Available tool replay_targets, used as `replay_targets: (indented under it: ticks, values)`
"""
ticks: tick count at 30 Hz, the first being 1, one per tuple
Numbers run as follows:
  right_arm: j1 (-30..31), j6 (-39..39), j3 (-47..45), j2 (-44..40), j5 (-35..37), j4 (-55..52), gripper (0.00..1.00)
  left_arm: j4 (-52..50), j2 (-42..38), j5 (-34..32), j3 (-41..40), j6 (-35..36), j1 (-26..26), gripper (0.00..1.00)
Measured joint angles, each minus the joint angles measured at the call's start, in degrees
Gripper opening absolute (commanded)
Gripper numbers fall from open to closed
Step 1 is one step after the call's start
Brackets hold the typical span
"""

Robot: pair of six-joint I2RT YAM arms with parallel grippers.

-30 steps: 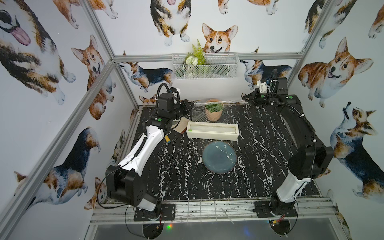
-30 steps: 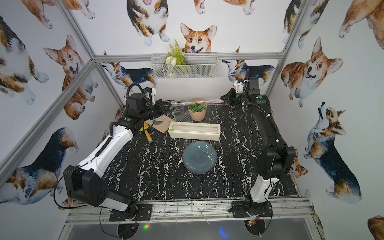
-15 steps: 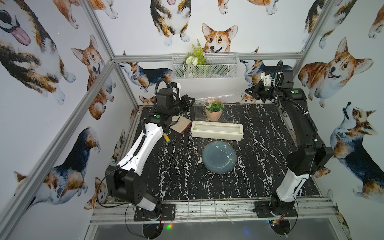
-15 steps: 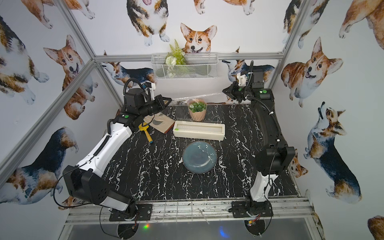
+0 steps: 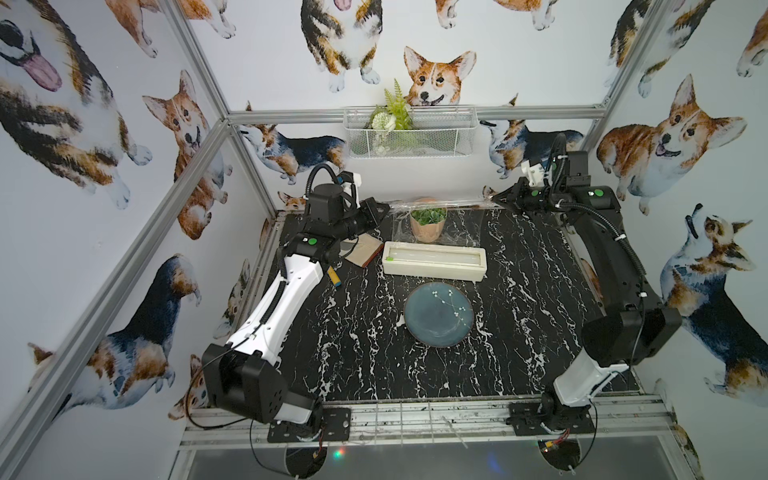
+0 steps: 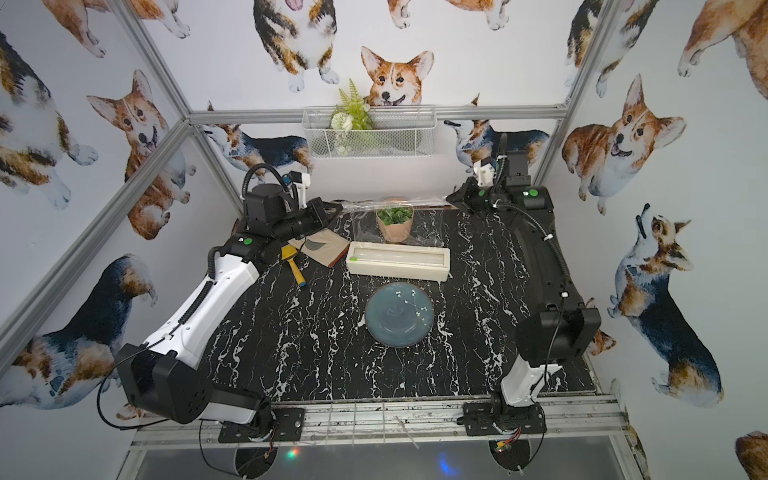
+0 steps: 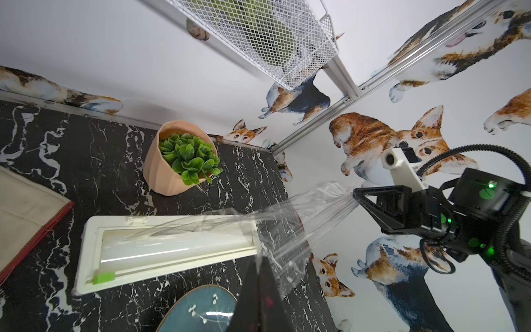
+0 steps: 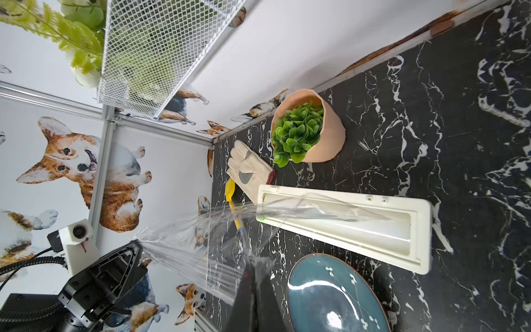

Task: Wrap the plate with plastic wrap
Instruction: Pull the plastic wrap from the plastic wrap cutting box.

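Toward the far edge of the desk (image 5: 365,340), both arms are raised and face each other with a sheet of plastic wrap (image 5: 461,226) stretched between them. Left fingers (image 5: 384,206) are fully closed, pinching one gathered corner of the film; the left wrist view shows that corner bunched at their tip (image 7: 260,290). Right fingers (image 5: 496,198) are likewise fully closed on the opposite corner, confirmed in the right wrist view (image 8: 253,293). The upper edge of the film runs taut from one tip to the other, passing above a potted plant (image 5: 428,220) in a peach pot. From there the sheet slopes down, creased, toward the cream-white dispenser box (image 5: 434,270), and it is cut free from the roll inside. The box lies lengthwise on the desk, its green slider at the end nearer the left arm. The plate (image 5: 438,313) sits flat on the desk just in front of the box, on the side nearer the arm bases, apart from the film and from both arms. A beige glove (image 5: 365,249) lies beside the left end of the box. A yellow-handled tool (image 6: 296,268) lies just in front of the glove.
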Motion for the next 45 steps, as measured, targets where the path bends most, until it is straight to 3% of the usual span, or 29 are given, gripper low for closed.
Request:
replay_targets:
  ticks: [4, 9, 24, 32, 45]
  values:
    - [0.8, -0.3, -16.7, -11.5, 0.9, -0.6, 0.00, -0.7, -4.9, 2.3, -7.3, -0.1, -0.7, 0.00]
    - [4.3, -1.5, -28.9, -21.4, 3.0, -1.9, 0.00, -3.6, -10.4, 3.5, -13.0, 1.3, -1.8, 0.00]
    - [9.6, 0.2, -48.6, -40.4, 3.1, -12.6, 0.00, -15.4, -24.7, 4.9, -27.6, 3.8, -6.4, 0.00]
    - [11.0, 3.2, -61.2, -42.5, 3.0, -11.9, 0.00, -15.5, -27.1, 4.0, -42.1, 0.1, -8.8, 0.00]
    - [16.1, 8.8, -72.8, -37.6, 6.7, -2.4, 0.00, -8.2, -21.7, 1.2, -51.4, -4.6, -12.6, 0.00]
